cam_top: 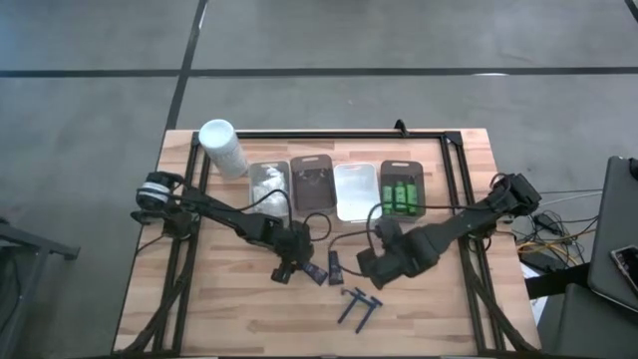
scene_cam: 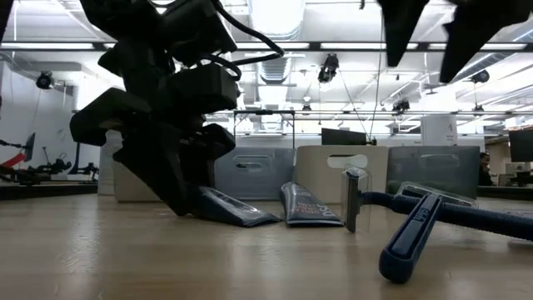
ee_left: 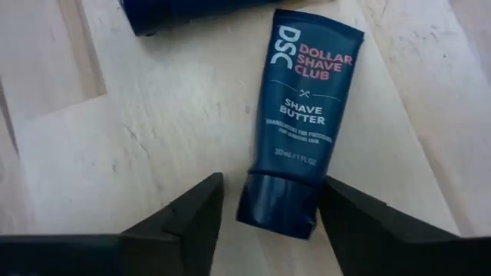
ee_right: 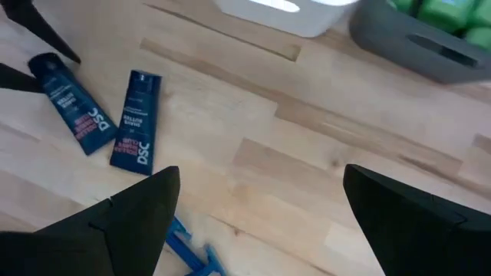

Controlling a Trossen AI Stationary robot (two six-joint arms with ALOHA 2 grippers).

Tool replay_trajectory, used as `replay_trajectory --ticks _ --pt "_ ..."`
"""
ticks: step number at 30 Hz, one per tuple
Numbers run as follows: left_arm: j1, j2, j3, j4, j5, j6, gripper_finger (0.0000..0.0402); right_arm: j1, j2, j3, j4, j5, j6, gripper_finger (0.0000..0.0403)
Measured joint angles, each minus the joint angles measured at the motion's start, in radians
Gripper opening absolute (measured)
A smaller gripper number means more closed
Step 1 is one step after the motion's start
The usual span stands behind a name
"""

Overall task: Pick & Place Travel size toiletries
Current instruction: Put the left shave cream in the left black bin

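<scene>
Wooden table [cam_top: 229,319]: left tool [cam_top: 288,267] closing astride a blue tube [ee_left: 295,126]; right tool [cam_top: 371,271] released near razors [cam_top: 357,306].

Arms: two dark, slender, jointed limbs.
Cables: black loops trail along both.
Left pincer [ee_left: 265,222]: matte black, wedge-shaped fingers.

Setting: robotics lab in large open-plan industrial hall. We base this on following evidence. Wooden table [cam_top: 249,309] carries black metal frame [cam_top: 329,133] with two arms mounted on it; polished grey concrete floor [cam_top: 90,100] surrounds it. Low view: high ceiling with strip lights [scene_cam: 275,17], hanging fixtures, exposed ducting. Far background: monitors [scene_cam: 341,136], partitions, equipment at far left. Right of table: cable bundle [cam_top: 546,234], laptop [cam_top: 620,239].
</scene>
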Motion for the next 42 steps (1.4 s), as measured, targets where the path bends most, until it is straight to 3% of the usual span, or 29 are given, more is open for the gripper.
replay_trajectory --ticks 7,13,20,26,28,34,42 --pt "-0.004 -0.008 0.0 0.005 0.007 -0.046 0.0132 0.063 -0.035 0.0 -0.108 0.092 0.134 0.0364" --pt "-0.004 -0.137 -0.001 -0.087 -0.039 -0.149 0.0129 0.083 -0.061 -0.001 -0.141 0.113 0.153 0.0364" --pt "0.009 -0.399 0.0 -0.222 -0.277 -0.25 0.0129 0.094 -0.085 -0.002 -0.151 0.209 0.208 0.0364" --pt "0.188 -0.492 0.029 -0.26 -0.342 -0.282 0.0129 0.094 -0.091 -0.002 -0.147 0.229 0.225 0.0364" --pt "0.283 -0.476 0.062 -0.307 -0.328 -0.274 0.0129 0.094 -0.09 -0.002 -0.141 0.229 0.23 0.0364" --pt "0.544 -0.32 0.183 -0.349 -0.151 -0.235 0.013 0.093 -0.089 -0.002 -0.107 0.229 0.23 0.0364" --pt "0.593 -0.024 0.421 -0.582 -0.136 -0.108 0.013 0.093 -0.089 -0.002 -0.092 0.198 0.242 0.0364"
